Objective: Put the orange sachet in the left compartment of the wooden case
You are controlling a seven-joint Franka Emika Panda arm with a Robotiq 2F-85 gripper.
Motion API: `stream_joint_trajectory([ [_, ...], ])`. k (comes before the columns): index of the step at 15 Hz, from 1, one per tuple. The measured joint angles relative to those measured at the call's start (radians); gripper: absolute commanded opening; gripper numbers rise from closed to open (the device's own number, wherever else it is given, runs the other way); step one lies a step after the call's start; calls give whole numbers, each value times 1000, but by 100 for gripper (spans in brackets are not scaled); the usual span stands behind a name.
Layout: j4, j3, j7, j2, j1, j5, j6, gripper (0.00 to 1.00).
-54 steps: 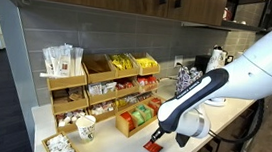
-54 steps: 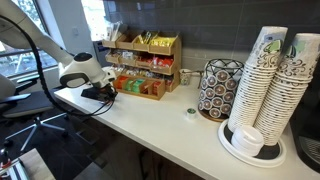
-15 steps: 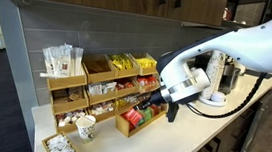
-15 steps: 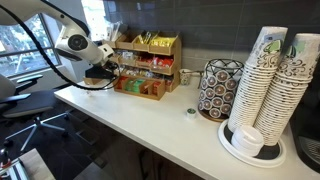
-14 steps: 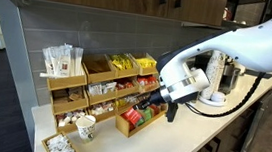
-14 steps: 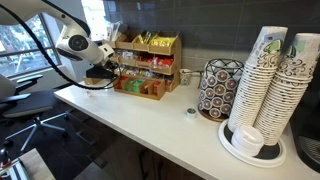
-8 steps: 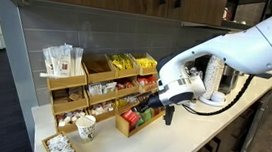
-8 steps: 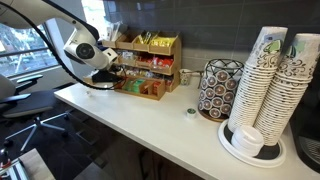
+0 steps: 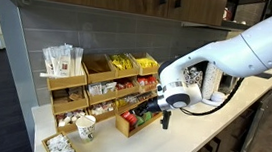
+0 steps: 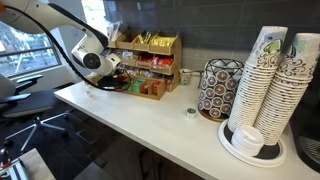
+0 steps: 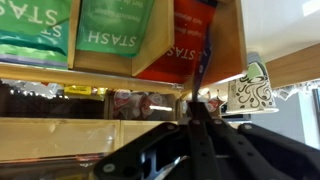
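Orange sachet (image 11: 206,62): thin flat packet seen edge-on, pinched between the closed jaws of the black gripper (image 11: 195,110), at the end compartment of the wooden case (image 11: 232,40). Beside it, 1 upright orange packet (image 11: 188,35) and 3 glossy green packets (image 11: 110,30). Printed paper cup (image 11: 250,88) adjacent.

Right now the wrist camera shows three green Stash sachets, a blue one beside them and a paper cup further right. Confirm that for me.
One detail is off: the fourth sachet is orange-red, not blue. The wrist view shows it just right of the three green Stash sachets, and the paper cup does stand further right.
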Motion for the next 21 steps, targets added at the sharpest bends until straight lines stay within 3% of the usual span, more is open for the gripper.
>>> stream_joint_trajectory([
  [12, 79, -3, -286, 93, 0, 166, -13, 3],
  [14, 86, -6, -325, 99, 0, 182, -13, 29],
  [15, 89, -9, -342, 102, 0, 188, -13, 30],
  [21, 96, -23, -406, 103, 0, 232, -11, 76],
])
